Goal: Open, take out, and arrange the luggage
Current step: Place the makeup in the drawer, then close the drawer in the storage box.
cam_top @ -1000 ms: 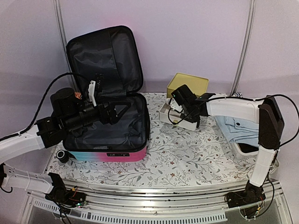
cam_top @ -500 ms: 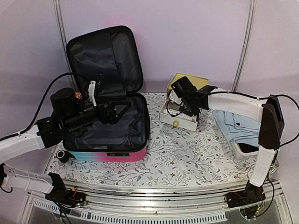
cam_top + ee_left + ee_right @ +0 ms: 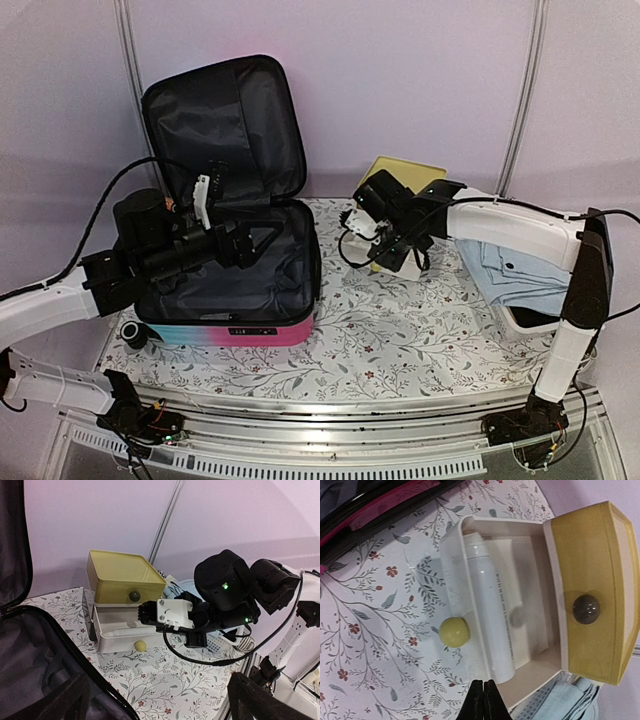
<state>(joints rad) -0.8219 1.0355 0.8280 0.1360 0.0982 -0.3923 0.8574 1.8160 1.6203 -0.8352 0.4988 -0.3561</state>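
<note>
The luggage (image 3: 232, 300) lies open at the left, its turquoise-to-pink shell on the table and its black-lined lid (image 3: 225, 125) standing up. My left gripper (image 3: 252, 238) hovers over the black lining (image 3: 30, 670). It is open and empty, its fingers (image 3: 265, 700) spread wide at the view's bottom corners. My right gripper (image 3: 483, 700) is shut on nothing, its tips just above the front corner of an open white drawer (image 3: 470, 545). A white tube (image 3: 490, 625) lies in that drawer. From above, the right gripper (image 3: 403, 250) hangs over the drawer box.
The drawer box has a yellow top (image 3: 590, 580) with a dark knob (image 3: 585, 609), and the drawer has a yellow knob (image 3: 454, 631). A white mesh basket (image 3: 522, 318) with folded light-blue clothes (image 3: 515, 262) stands at the right. One black wheel (image 3: 133, 333) juts out at the luggage's near left corner.
My right gripper's jaws have gone from partly open to shut, and its wrist has shifted left over the drawer. The left arm has barely moved.
</note>
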